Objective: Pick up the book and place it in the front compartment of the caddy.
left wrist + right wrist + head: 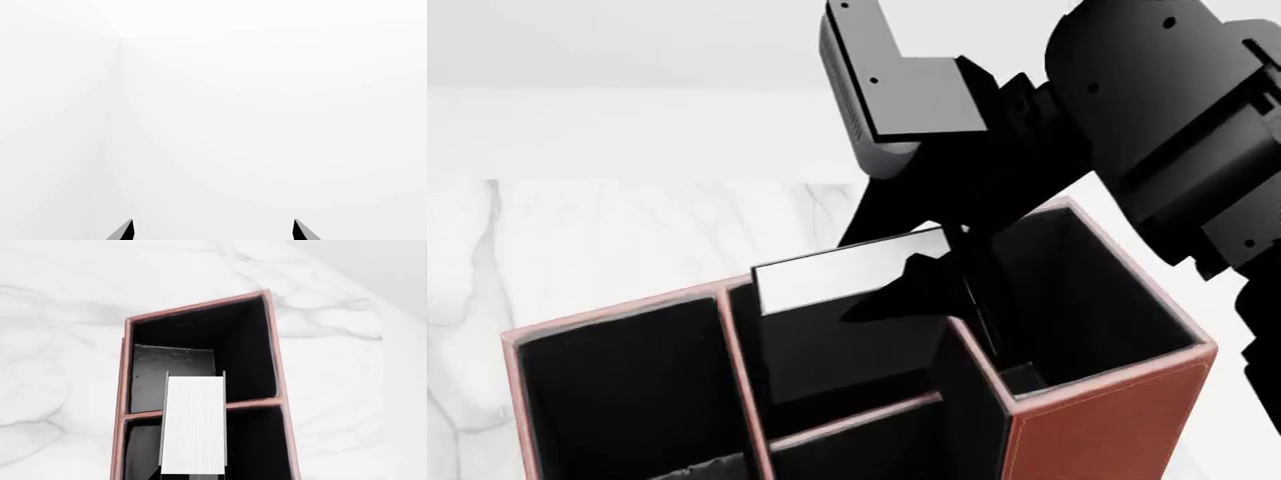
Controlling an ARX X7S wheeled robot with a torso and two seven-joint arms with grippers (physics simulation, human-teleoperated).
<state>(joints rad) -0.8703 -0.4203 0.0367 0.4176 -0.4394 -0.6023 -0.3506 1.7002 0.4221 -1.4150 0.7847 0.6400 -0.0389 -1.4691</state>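
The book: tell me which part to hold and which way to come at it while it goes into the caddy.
Hold the book by its upper end, pinching across the two flat covers, coming from above. It hangs nearly upright, partly inside the caddy, whose walls appear to block any side approach. The right gripper seems to hold it this way; the right wrist view looks down its white page edge.

No legible text, label, brand, number or sign in any view. Book (841, 330) cover plain glossy black; its white page edge (194, 425) shows only fine page lines. Caddy (1101, 430) leather wall and pale rims unmarked. Marble table (60, 365) carries grey veining only. Right arm housing (1174, 110) plain black, no markings readable.
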